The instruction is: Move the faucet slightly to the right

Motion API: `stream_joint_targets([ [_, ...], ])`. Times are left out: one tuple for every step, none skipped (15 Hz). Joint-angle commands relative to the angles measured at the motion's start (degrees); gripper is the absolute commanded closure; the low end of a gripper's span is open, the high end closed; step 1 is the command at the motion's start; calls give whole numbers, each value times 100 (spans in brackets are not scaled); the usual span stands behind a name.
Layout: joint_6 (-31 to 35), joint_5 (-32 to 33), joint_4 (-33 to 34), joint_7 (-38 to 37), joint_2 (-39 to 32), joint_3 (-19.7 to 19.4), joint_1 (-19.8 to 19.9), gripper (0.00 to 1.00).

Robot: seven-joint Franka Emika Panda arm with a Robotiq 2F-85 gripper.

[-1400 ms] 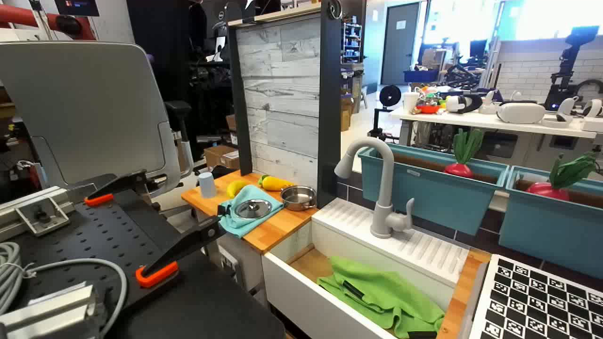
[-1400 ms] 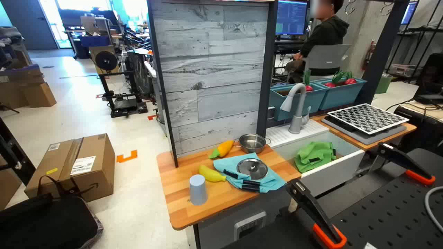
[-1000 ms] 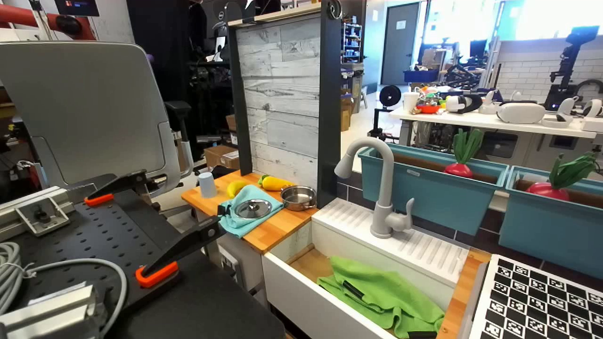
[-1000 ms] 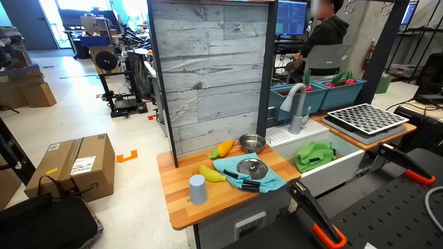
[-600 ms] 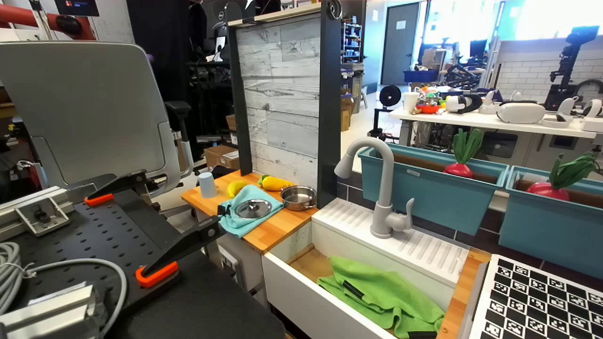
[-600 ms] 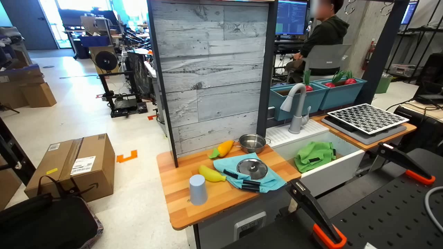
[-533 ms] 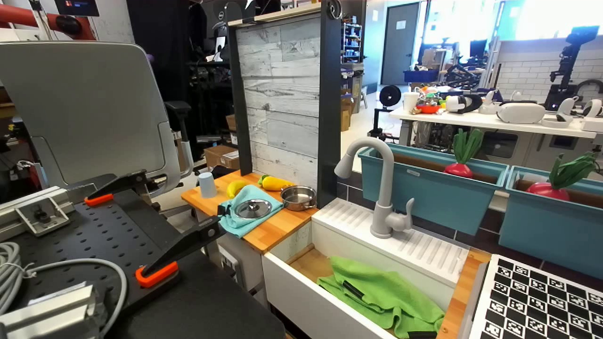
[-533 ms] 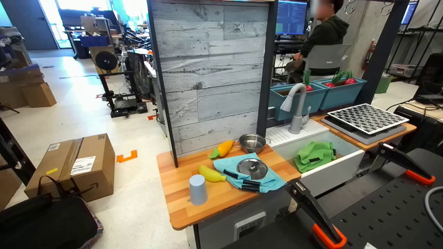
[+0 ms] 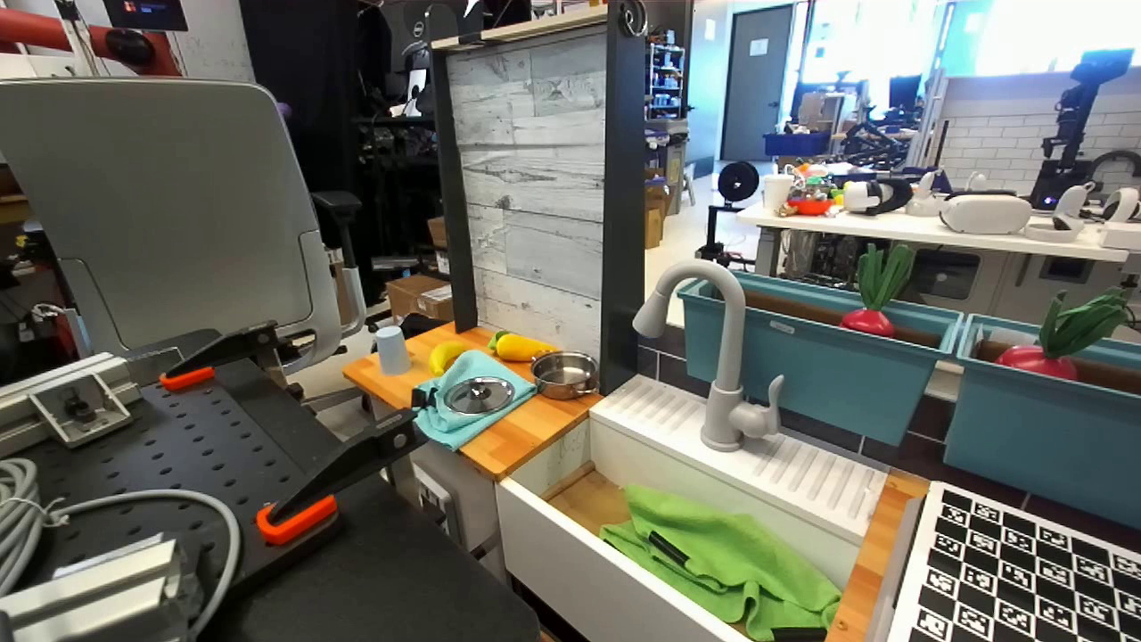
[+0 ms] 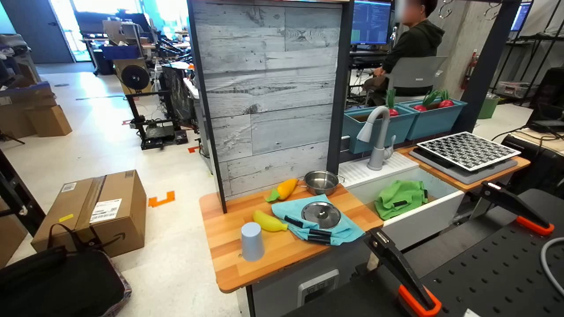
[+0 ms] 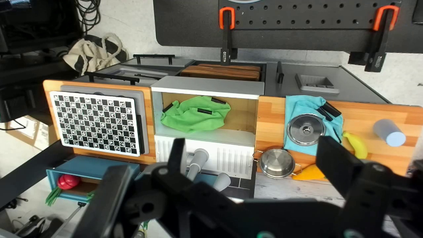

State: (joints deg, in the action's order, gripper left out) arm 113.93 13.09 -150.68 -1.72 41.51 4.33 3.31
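The grey faucet (image 9: 733, 348) stands upright on the white ribbed ledge behind the sink, its arched spout reaching over to the left. It also stands there in an exterior view (image 10: 381, 136), and its side lever (image 9: 765, 412) points up. In the wrist view I see the faucet (image 11: 199, 158) from above; the gripper's left finger and linkage hide part of it. My black gripper (image 11: 252, 142) is open and empty, its fingers wide apart. It hangs high above the scene, apart from the faucet. Neither exterior view shows the gripper or the arm.
The white sink (image 9: 570, 544) holds a green cloth (image 9: 722, 553). A metal pot (image 9: 566, 374), lid (image 9: 480, 395) on a blue cloth, banana (image 10: 269, 221) and cup (image 10: 252, 242) are on the wooden counter. Teal planters (image 9: 820, 357) stand behind the faucet. A checkered board (image 10: 469, 150) lies beside the sink.
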Motion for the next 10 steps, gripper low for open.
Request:
stream_joint_targets([
  [-26, 44, 15, -40, -6, -61, -75, 0],
  [-26, 44, 15, -40, -6, -61, -75, 0],
  [-26, 44, 15, -40, -6, -61, -75, 0],
  [119, 144, -45, -141, 0, -7, -24, 0],
  [255, 125, -61, -252, -59, -7, 5, 0],
  [398, 87, -39, -331, -187, -37, 26, 0],
  [571, 62, -44, -369, -302, -68, 30, 0],
  [839, 60, -42, -402, -521, -99, 44, 0],
  [1078, 43, -27, -463, -719, -118, 65, 0],
  [1307, 4, 36, -509, -1011, -152, 82, 0],
])
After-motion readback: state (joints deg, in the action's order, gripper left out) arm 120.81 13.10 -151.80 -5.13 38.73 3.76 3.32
